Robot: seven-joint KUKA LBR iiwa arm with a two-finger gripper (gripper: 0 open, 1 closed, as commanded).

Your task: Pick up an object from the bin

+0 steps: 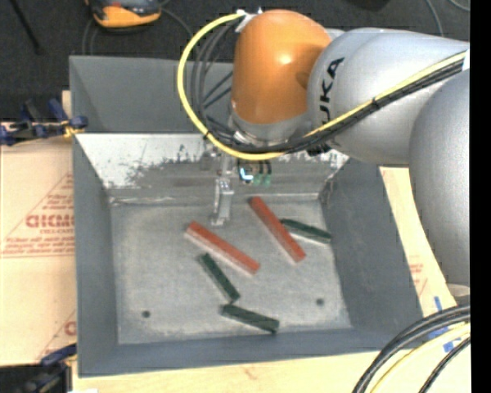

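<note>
**Gripper hanging low over a red bar at mid-bin**

Closest to the camera, the grey metal bin (pixel 90 252) is showing a speckled, scuffed floor, and a dark green stick (pixel 250 318) is lying flat near its front wall. A step further in, a second green stick (pixel 219 275) is lying at a slant, its far end just beside a long red bar (pixel 222 248) that is running diagonally across the middle of the floor. To the right, a second red bar (pixel 277 229) is slanting the same way, with a third green stick (pixel 305 230) lying close against its right side.

The gripper (pixel 221 216) is hanging just behind the left half of the long red bar (the thing nearest to it), low over the floor; whether the claw is wide or narrow, I cannot tell.

Above it, the arm (pixel 385 97) is reaching in from the right, and its orange cover (pixel 278 64) and a looping yellow cable (pixel 184 80) are hiding part of the bin's far wall. The letters "KUKA" are reading along the grey casing.

Farthest off, two orange-and-black devices (pixel 121 2) are lying on a dark surface.
</note>
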